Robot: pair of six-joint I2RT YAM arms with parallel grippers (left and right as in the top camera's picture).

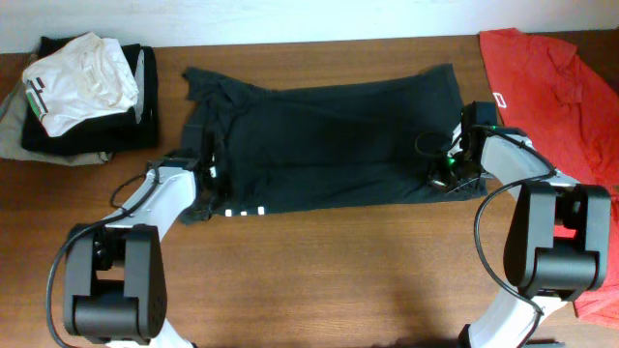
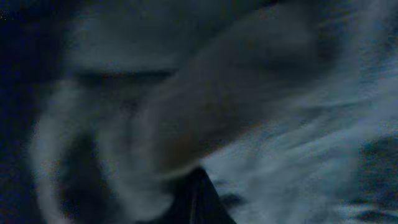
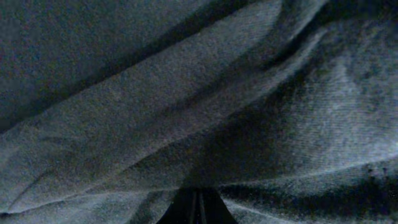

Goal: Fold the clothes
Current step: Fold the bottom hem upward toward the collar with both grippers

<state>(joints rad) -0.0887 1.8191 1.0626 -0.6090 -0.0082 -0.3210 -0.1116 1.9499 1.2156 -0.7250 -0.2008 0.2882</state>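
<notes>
The black T-shirt [image 1: 329,135] lies spread across the table's middle, folded lengthwise, with bits of white lettering [image 1: 244,211] showing at its lower left edge. My left gripper [image 1: 205,179] is at the shirt's left end, its fingers under cloth. My right gripper [image 1: 447,174] is at the shirt's right end. In the left wrist view, blurred dark fabric [image 2: 249,93] fills the frame above closed fingertips [image 2: 196,202]. In the right wrist view, charcoal fabric [image 3: 205,106] covers everything, and the fingertips [image 3: 198,208] are pressed together with cloth over them.
A stack of folded garments, a white one [image 1: 82,77] on top, sits at the back left. A red T-shirt [image 1: 551,87] lies along the right edge. Bare wooden table [image 1: 329,280] lies in front of the shirt.
</notes>
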